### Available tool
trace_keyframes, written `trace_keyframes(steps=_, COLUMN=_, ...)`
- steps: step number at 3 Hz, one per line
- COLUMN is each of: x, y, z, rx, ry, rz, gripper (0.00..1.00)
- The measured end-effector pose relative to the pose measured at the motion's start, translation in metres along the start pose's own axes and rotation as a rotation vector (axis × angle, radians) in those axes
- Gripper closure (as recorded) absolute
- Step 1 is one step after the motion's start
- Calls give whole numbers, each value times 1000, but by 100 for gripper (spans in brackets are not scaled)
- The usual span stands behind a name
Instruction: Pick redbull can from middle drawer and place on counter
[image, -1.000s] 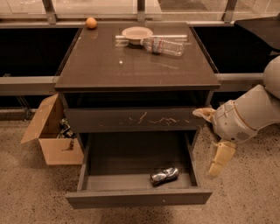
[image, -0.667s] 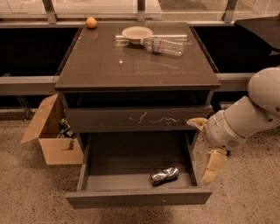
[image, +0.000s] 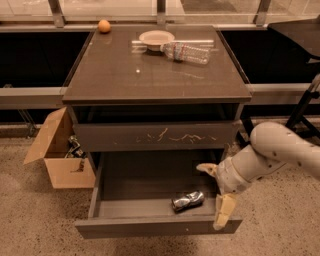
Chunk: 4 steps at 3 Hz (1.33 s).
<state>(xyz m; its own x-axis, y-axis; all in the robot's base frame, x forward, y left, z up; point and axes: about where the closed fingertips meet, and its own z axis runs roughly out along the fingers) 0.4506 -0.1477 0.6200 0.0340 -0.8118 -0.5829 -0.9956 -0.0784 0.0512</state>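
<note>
Looking into the open middle drawer (image: 135, 182), we see the redbull can (image: 187, 200) lying sideways, long way left to right, by the front edge. Our gripper (image: 216, 191) hangs wide open just right of it.

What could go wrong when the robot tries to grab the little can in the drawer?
1. The redbull can lies on its side near the front of the middle drawer, so a nudge might roll it away.
2. The pincer, open at the drawer's right side beside the can, has one finger by the front corner and might bump the wall.
</note>
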Motion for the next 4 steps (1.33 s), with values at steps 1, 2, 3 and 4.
trace_keyframes(steps=1, x=22, y=-13, z=45, rx=-42, ry=-29, rz=-9, gripper=0)
trace_keyframes(steps=2, x=41, y=-36, z=92, rx=-76, ry=-60, rz=28, gripper=0)
trace_keyframes(steps=3, x=45, y=-34, z=102, rx=-91, ry=-69, rz=36, gripper=0)
trace_keyframes(steps=4, x=56, y=-42, z=104, rx=-66, ry=-51, rz=24, gripper=0)
